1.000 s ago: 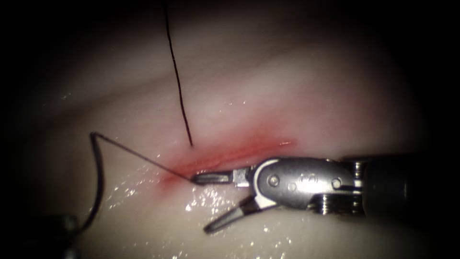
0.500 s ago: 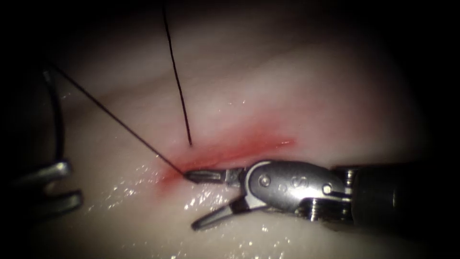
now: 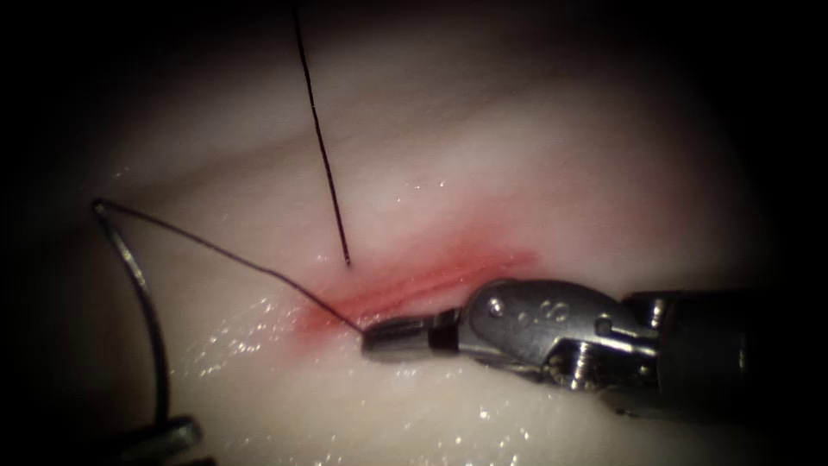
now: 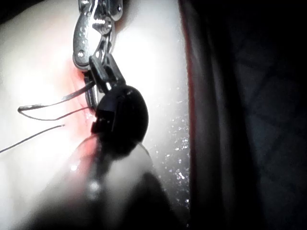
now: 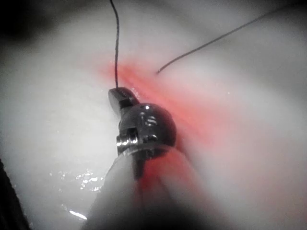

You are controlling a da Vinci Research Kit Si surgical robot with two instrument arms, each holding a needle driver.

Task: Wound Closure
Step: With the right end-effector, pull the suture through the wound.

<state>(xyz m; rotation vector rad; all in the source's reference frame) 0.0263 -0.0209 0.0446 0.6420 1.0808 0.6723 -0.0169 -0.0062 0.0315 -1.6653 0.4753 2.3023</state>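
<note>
Now right tool (image 3: 373, 337) jaws clamp thread (image 3: 216, 246); left tool (image 3: 168, 434) holds needle (image 3: 142, 298).

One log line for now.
left tool grips end of curved metal needle outside pale tissue, left of cut | right tool shut on dark thread at cut

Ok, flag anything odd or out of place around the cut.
Nothing stands out. Red fluid lies along the cut. The right tool is shut on the thread at the cut's left end; the left tool holds the needle by its lower end, out of the tissue, left of the cut.
</note>
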